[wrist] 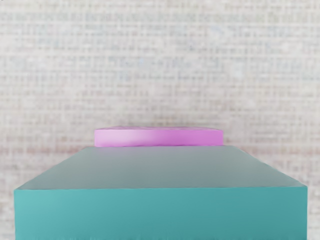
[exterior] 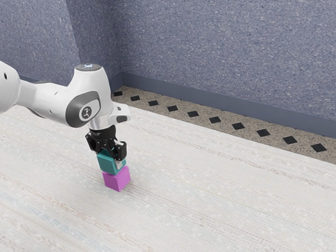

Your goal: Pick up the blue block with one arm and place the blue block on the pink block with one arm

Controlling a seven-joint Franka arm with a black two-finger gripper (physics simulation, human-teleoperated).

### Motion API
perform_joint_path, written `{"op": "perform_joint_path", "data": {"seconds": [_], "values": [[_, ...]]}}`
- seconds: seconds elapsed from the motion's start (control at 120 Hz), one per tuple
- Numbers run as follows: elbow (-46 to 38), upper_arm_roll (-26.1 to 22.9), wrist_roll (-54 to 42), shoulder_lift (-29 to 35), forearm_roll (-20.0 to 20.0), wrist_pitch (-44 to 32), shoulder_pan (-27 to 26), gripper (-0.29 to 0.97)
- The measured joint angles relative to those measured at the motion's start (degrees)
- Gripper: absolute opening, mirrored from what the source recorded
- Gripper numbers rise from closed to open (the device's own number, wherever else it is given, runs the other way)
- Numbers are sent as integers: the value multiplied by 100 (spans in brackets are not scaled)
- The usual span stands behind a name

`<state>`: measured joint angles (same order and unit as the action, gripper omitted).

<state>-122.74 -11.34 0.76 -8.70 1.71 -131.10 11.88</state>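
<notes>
Bright, even light — only faint, soft shadows.

The scene holds one blue block point(exterior: 106, 163), one pink block point(exterior: 116, 179), one gripper point(exterior: 107, 153), one arm point(exterior: 44, 97) and one table point(exterior: 226, 190).

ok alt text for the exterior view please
A white robot arm has its black pincer closed on a blue block set on top of a pink block, on a pale table by a blue-grey wall.
</notes>
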Motion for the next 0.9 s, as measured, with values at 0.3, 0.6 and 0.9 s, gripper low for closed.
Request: {"op": "perform_joint_path", "data": {"seconds": [0.3, 0.6, 0.9], "values": [[-6, 0, -168, -35, -19, -1, 5, 38], [-7, 0, -51, -3, -77, 22, -5, 39], [-56, 0, 134, 24, -124, 58, -9, 39]]}}
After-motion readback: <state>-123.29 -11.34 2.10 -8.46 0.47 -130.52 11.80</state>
